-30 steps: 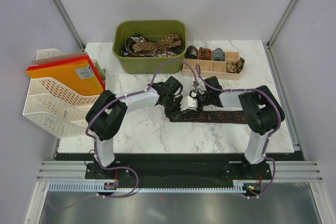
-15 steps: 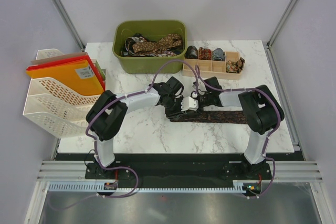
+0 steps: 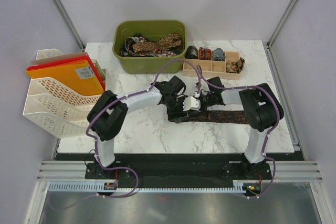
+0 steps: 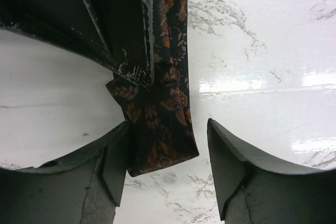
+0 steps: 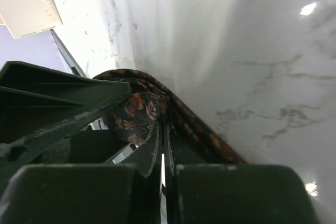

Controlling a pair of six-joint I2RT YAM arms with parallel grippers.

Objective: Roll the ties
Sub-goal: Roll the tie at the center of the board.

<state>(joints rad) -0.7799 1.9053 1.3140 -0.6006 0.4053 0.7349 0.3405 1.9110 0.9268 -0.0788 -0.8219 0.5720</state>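
On the big marble table (image 3: pixel 131 129), the green bin (image 3: pixel 149 65) of loose ties (image 3: pixel 155 44) sits at 12 o'clock. The little wooden tray (image 3: pixel 210 71) of rolled ties (image 3: pixel 205 53) sits at 1 o'clock. The dark tie (image 3: pixel 226 115) I am working on lies flat in the middle and runs out toward 3 o'clock. My left pincer (image 4: pixel 167 129) is wide, with the tie's end lying between its two fingers (image 4: pixel 236 166). The finger at 9 o'clock is right against the cloth, and the one at 3 o'clock is apart from it. My right pincer (image 5: pixel 163 145) is squeezed tight on a small fold (image 4: pixel 123 95) of the tie near that end. I think the roll could go wrong here. My left side grips nothing, so only one thin pinch holds the cloth, and it could slip out and flop flat. If I turn crooked, the roll may come out loose or lopsided. My two pincers are very close and could bump.
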